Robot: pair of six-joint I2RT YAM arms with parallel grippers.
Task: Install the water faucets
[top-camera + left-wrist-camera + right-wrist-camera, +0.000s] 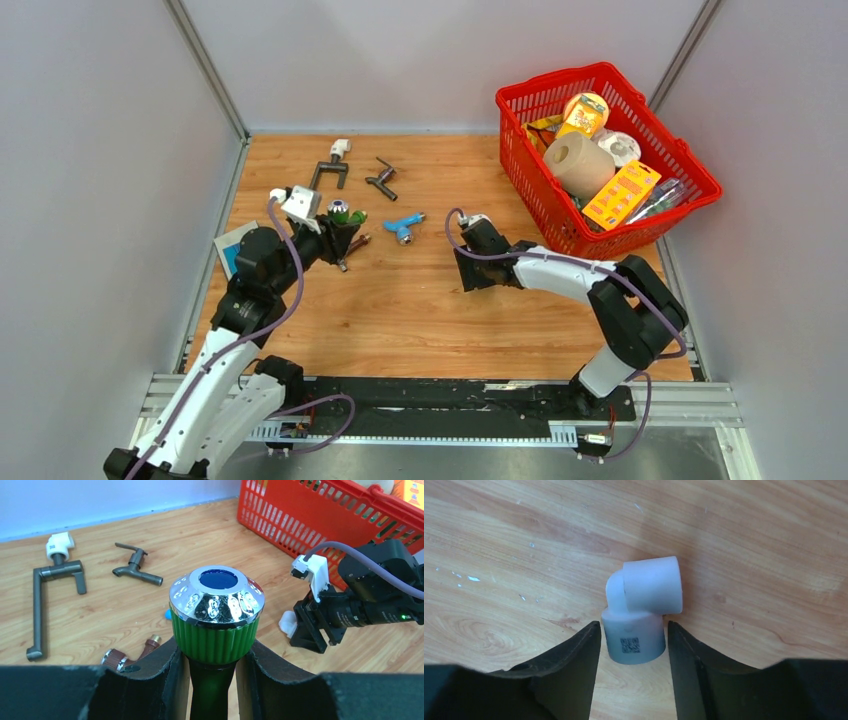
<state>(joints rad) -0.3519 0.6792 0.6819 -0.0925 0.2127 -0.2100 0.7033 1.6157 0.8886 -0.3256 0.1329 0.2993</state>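
- The wooden surface carries all the loose parts; a red basket of groceries sits at its far right corner.
- The left claw is clamped on the green faucet, held up off the surface by the dark stem just under its ribbed collar.
- The right claw is down at the surface with a white elbow between its two sides. It is not squeezing, only flanking it.
- A grey pipe frame with a white fitting on top lies at the far left.
- The dark grey faucet lies just beside that frame, the blue faucet mid-surface, and the brown faucet under the left claw.
- The faucets look rigid and light. The chrome cap would likely slip, so the ribbed collar or the stem is the better hold, leaving the threaded end free to go into the fitting.
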